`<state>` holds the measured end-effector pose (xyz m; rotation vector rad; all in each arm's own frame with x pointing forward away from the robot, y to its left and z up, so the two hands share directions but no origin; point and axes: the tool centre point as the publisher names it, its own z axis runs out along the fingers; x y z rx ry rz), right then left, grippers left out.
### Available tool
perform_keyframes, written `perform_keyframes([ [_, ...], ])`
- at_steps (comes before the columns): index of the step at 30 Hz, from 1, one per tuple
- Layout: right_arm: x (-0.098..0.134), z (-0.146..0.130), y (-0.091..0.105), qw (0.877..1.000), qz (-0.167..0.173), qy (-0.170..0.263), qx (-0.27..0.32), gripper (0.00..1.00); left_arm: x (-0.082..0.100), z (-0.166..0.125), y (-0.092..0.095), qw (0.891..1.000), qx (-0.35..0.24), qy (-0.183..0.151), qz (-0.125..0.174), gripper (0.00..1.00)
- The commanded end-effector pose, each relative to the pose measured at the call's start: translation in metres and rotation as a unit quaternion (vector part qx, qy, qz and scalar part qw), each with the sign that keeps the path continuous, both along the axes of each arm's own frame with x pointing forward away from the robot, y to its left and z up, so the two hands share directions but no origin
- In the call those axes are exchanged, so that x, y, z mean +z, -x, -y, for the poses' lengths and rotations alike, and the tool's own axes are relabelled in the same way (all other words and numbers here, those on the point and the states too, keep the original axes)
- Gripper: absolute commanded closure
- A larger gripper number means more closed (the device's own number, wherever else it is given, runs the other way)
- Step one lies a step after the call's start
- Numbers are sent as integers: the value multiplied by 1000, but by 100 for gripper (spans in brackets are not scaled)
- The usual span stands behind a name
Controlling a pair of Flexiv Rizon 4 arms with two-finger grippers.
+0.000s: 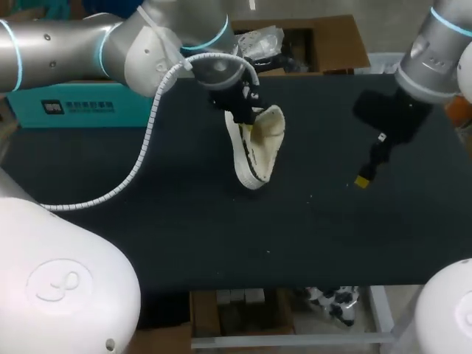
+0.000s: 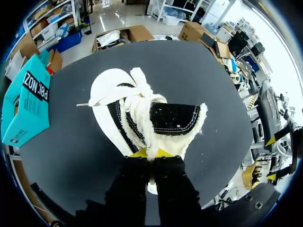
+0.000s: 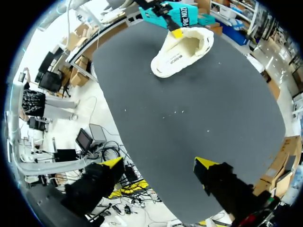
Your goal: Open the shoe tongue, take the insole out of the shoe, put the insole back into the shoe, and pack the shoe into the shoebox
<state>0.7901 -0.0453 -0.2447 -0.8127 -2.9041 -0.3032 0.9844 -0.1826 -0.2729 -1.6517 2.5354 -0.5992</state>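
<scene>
Your left arm comes in over the teal shoebox point(image 1: 74, 110). Left gripper point(image 1: 249, 124) pinched tight on shoe point(image 1: 259, 147) at fleecy collar, shoe tilted, sole facing shoebox. Right gripper point(image 3: 158, 164) right of shoe, well apart, fingers spread wide, holding nothing. Count: one shoe, one shoebox. Shoebox left of shoe, at table point(image 1: 221, 243) edge. Shoe well off front edge.

One white shoe point(image 1: 265, 144), one teal shoebox point(image 1: 81, 110), two robot arms point(image 1: 66, 44) point(image 1: 435, 55).
</scene>
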Motion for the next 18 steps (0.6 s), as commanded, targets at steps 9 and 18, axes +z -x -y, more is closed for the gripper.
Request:
perform_keyframes([
  [9, 16, 16, -1, 970, 57, 62, 230, 0, 100, -19, -22, 990, -102, -32, 96, 100],
  [18, 16, 16, -1, 970, 57, 62, 230, 0, 168, -47, -46, 972, -162, -60, 162, 100],
])
